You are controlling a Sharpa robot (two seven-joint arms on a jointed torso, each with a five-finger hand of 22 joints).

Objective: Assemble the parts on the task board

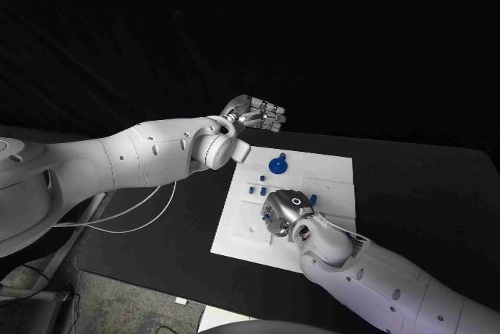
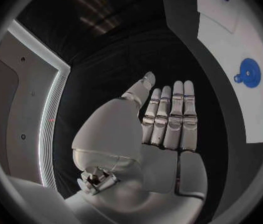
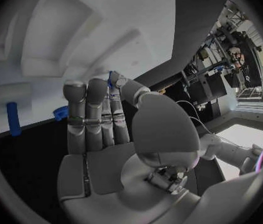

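Note:
The white task board [image 1: 328,176] lies in the middle of the black table. A round blue part [image 1: 277,165] sits near its far edge, also seen as the round blue part [image 2: 249,72] on the board [image 2: 224,35]. Small blue parts [image 1: 254,191] stand near the board's left side. My right hand [image 1: 287,211] is low over the board's middle; its thumb and a finger pinch a thin blue part [image 3: 111,78]. My right hand [image 3: 106,129] has a blue peg [image 3: 13,118] beyond it. My left hand [image 1: 255,116] hovers off the board's far left corner, fingers straight, holding nothing [image 2: 162,124].
Black table [image 1: 427,189] surrounds the board, with free room on the right. White cables [image 1: 136,211] hang off the table's left edge. Another small blue part [image 1: 313,199] lies just right of my right hand.

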